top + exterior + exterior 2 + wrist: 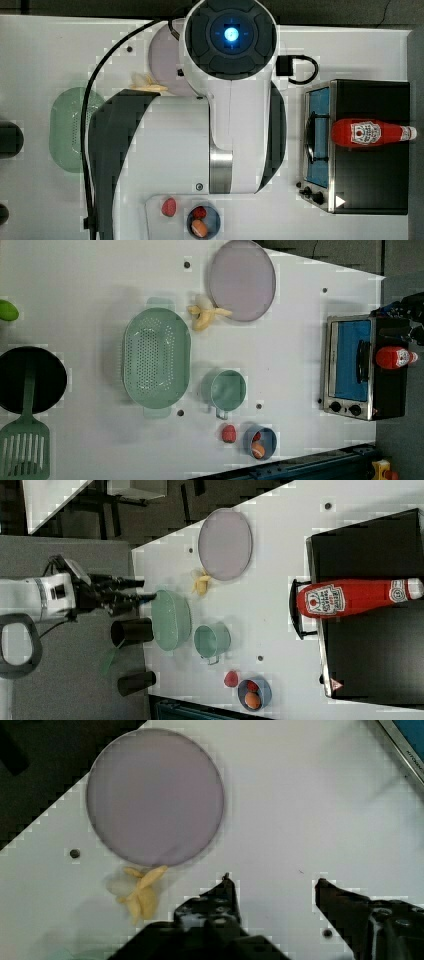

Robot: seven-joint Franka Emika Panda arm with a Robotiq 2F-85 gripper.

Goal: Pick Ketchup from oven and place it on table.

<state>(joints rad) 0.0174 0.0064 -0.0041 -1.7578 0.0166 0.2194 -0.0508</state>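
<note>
The ketchup [370,133], a red bottle with a white cap, rests on the black top of the oven [372,185], cap toward the top view's right. It also shows in the left view [394,357] and the right view [350,597]. It lies on its side. The oven's [350,365] blue glass door is closed. My gripper [272,890] is open with nothing between its fingers, high over the white table [310,795] near the plate, far from the ketchup. In the right view the gripper [150,591] reaches out from the white arm.
A pale-purple plate [155,795] and a banana peel [140,892] lie below the gripper. A green colander [156,357], green mug [227,390], blue bowl with fruit [260,442], red fruit piece [228,433] and black container with a green spatula [25,445] in it are spread over the table.
</note>
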